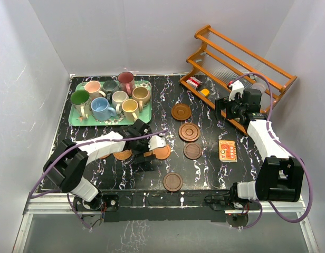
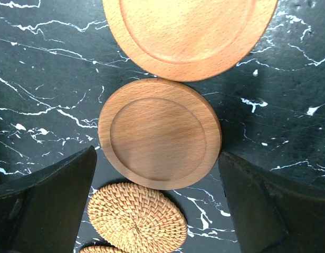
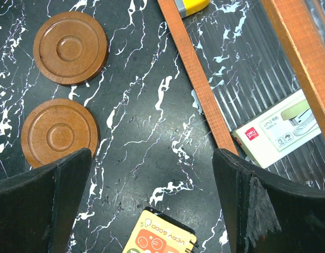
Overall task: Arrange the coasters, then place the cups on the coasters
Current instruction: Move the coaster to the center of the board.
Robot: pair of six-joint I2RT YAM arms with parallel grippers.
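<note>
Several mugs stand on a green tray at the back left, among them a green cup, a blue cup and a maroon cup. Dark brown ringed coasters lie spread over the table's middle, two of which show as ringed coasters in the right wrist view. My left gripper hangs open over a light wooden coaster, beside a woven coaster. My right gripper is open and holds nothing, above bare table.
An orange wooden rack stands at the back right, its rail close to my right fingers, with a stapler box inside. A yellow-orange notebook lies on the table right of the dark coasters.
</note>
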